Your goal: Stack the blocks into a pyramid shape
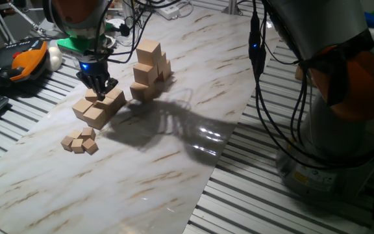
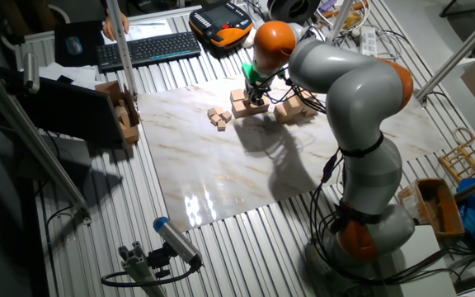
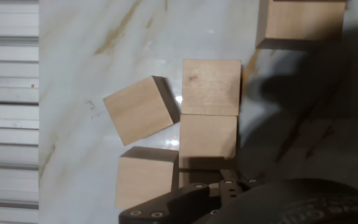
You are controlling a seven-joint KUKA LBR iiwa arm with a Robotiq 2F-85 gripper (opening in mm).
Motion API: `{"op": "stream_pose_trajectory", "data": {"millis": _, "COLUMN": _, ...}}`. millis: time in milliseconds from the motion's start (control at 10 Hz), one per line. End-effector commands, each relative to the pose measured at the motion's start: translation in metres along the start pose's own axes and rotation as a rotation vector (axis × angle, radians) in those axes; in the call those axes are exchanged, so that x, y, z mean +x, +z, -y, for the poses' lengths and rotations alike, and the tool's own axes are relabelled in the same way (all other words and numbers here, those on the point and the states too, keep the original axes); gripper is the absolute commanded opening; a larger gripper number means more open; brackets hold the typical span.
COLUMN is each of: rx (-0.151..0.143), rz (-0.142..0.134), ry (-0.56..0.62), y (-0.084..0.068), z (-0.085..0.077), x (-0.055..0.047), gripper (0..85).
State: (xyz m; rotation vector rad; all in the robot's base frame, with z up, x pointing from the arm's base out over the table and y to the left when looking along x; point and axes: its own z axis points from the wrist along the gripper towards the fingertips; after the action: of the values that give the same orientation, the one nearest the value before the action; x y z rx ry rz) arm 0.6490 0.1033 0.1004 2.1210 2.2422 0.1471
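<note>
Jaws down among loose blocks [image 1: 97, 108] at left of marble worktop [image 1: 174, 162]; can't tell if open or gripping. Stacked blocks [image 1: 149, 68] just beside, small cubes [image 1: 80, 141] nearer front.

- A robotics lab, by the look of it.
- The surface [image 2: 97, 223] is ribbed metal slats, with a marble-patterned sheet [image 2: 221, 173] laid on top.
- A large grey and orange arm [image 2: 353, 91] stands at its edge, cables [image 1: 260, 71] hanging off it.
- A keyboard [image 2: 148, 49] and an orange-and-black handset [image 2: 221, 22], probably the arm's control pendant, lie at the back.
- Aluminium framing [image 2: 35, 157] surrounds the bench.
</note>
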Motion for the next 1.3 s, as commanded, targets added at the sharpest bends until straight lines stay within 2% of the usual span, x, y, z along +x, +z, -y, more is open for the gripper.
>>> {"op": "stream_pose_trajectory", "data": {"millis": 0, "rx": 0.0, "rz": 0.001, "ry": 0.006, "y": 0.0, "z": 0.001, "x": 0.003, "gripper": 0.0}}
{"op": "stream_pose_trajectory", "data": {"millis": 300, "rx": 0.009, "rz": -0.004, "ry": 0.002, "y": -0.004, "z": 0.0, "x": 0.012, "gripper": 0.0}}
{"op": "stream_pose_trajectory", "data": {"millis": 500, "rx": 0.022, "rz": -0.011, "ry": -0.024, "y": -0.009, "z": 0.001, "x": 0.024, "gripper": 0.0}}
{"op": "stream_pose_trajectory", "data": {"millis": 700, "rx": 0.029, "rz": -0.038, "ry": -0.072, "y": -0.01, "z": 0.006, "x": 0.031, "gripper": 0.0}}
{"op": "stream_pose_trajectory", "data": {"millis": 900, "rx": 0.021, "rz": -0.009, "ry": -0.102, "y": -0.005, "z": 0.011, "x": 0.036, "gripper": 0.0}}
{"op": "stream_pose_trajectory", "data": {"millis": 1000, "rx": 0.029, "rz": 0.007, "ry": -0.122, "y": -0.005, "z": 0.011, "x": 0.036, "gripper": 0.0}}
{"op": "stream_pose_trajectory", "data": {"millis": 1100, "rx": 0.052, "rz": 0.044, "ry": -0.137, "y": -0.005, "z": 0.011, "x": 0.036, "gripper": 0.0}}
{"op": "stream_pose_trajectory", "data": {"millis": 1200, "rx": 0.059, "rz": 0.049, "ry": -0.144, "y": -0.005, "z": 0.011, "x": 0.036, "gripper": 0.0}}
